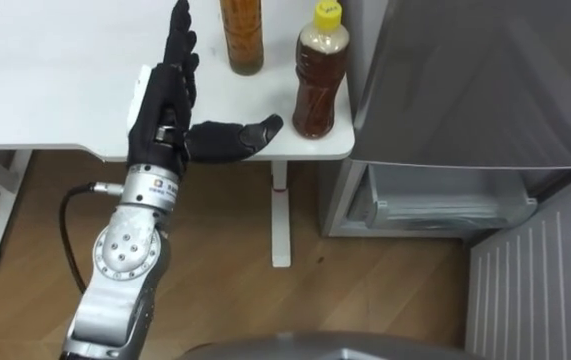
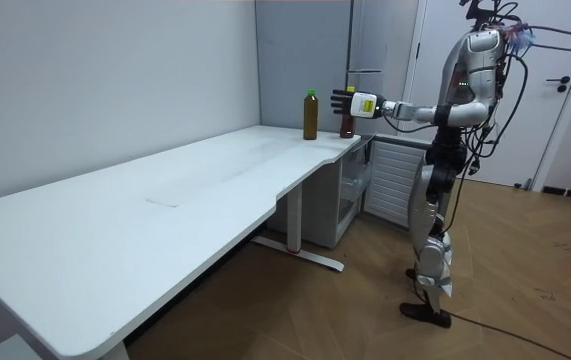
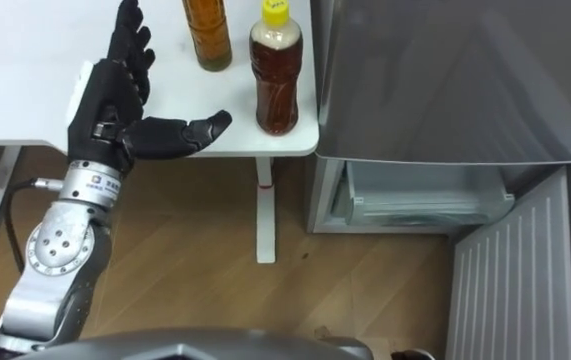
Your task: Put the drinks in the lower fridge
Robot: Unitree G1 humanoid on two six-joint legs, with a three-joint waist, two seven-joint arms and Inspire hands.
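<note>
**Open left hand beside two drink bottles at the worktop corner**

The robot's left hand [image 1: 162, 105] is held out over the near corner of a white worktop [image 1: 45, 80]. Its fingers [image 1: 179, 40] are straight and spread, the thumb stuck out sideways, holding nothing.

A yellow-capped bottle [image 1: 321, 80] of brown drink stands upright at the very corner of the worktop. The thumb tip points at the lower part of this bottle and stops just short of it, with a narrow gap between them. The fingers rise well to the left of it. A second bottle [image 1: 242, 35] of amber drink stands upright just left of and behind the yellow-capped bottle, between it and the fingers, touching neither.

Immediately right of the yellow-capped bottle is a grey fridge [image 1: 465, 80]. Below bottle level, its lower compartment [image 1: 445, 205] is open, and the ribbed inside of the lower door [image 1: 535, 270] swings out to the right.

The floor [image 1: 365, 290] under the worktop edge is wood. In the room view the robot stands upright at the end of the long worktop, arm stretched towards the bottles, with a pale wall [image 2: 115, 80] behind the worktop.
</note>
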